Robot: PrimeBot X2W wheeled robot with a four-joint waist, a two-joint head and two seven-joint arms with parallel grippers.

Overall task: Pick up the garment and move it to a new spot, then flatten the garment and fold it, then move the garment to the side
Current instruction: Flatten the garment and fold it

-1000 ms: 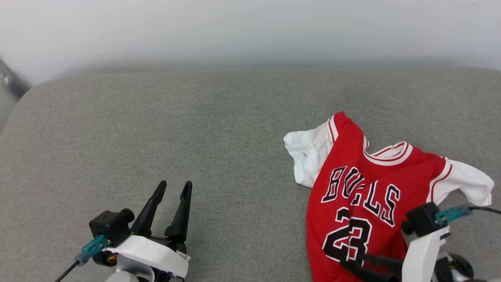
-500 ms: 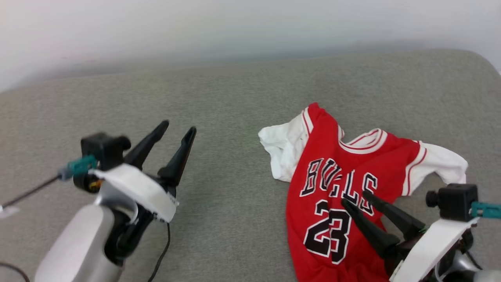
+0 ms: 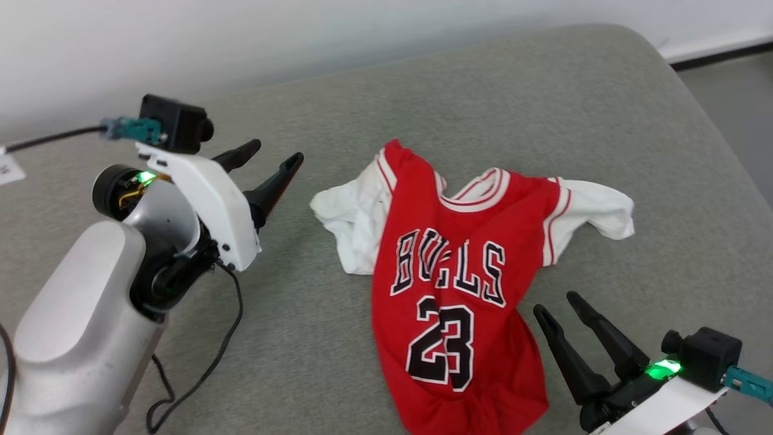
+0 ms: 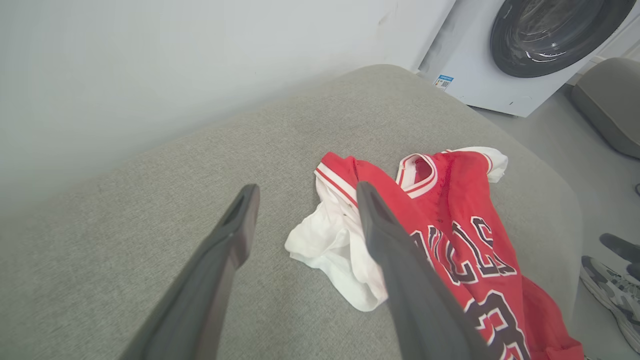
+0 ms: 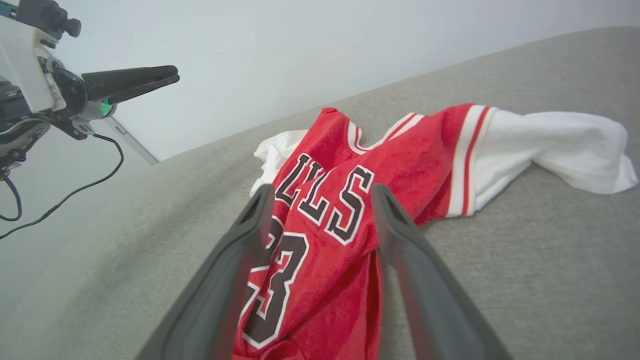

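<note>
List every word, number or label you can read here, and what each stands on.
"BULLS": across the chest of the red garment, creased by a fold.
"23": below it on the same garment.
Sticker on the washing machine: too small to read.
White tag at the head view's left edge: cut off, unreadable.

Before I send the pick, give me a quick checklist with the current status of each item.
1. Left end effector open and empty: ok.
2. Right end effector open and empty: ok.
3. Nothing lying on the garment: ok.
4. Garment flat: not ok, bunched and rumpled.
5. Bare grey cushion beside the garment for a new spot: ok.
6. Person's shoe on the floor past the cushion edge, clear of the arms: cannot tell.
</note>
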